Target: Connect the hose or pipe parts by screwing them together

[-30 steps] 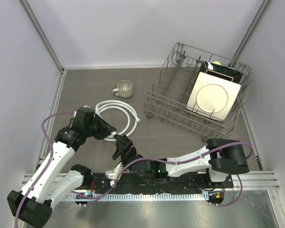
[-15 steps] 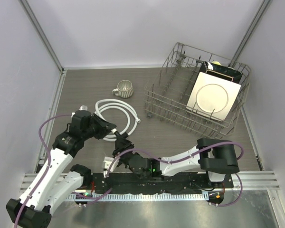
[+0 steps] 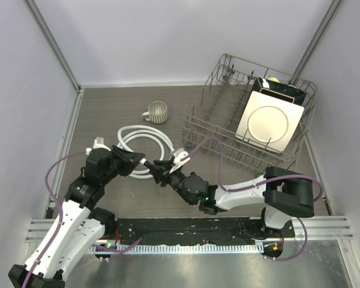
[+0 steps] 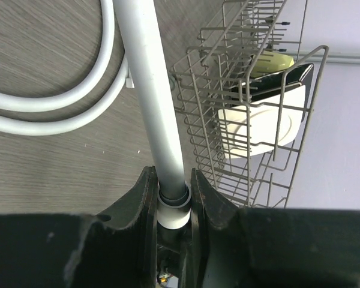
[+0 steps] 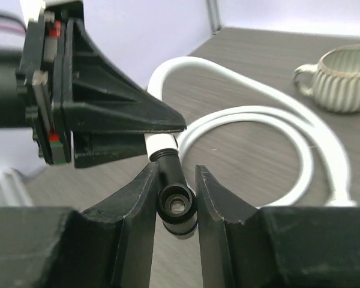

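Left jaws are clenched on the white end nut (image 4: 171,211) of the hose (image 3: 145,143), held well above the counter (image 3: 102,108); I see the rest of the hose coiled in loops behind it. Right jaws, directly beside them, are grasping the small black fitting (image 5: 177,205), whose stem meets the nut end-on. Further back stands a grey ribbed mug (image 3: 158,111), and on my right the wire dish rack (image 3: 210,123) holds a square white plate (image 3: 269,123)
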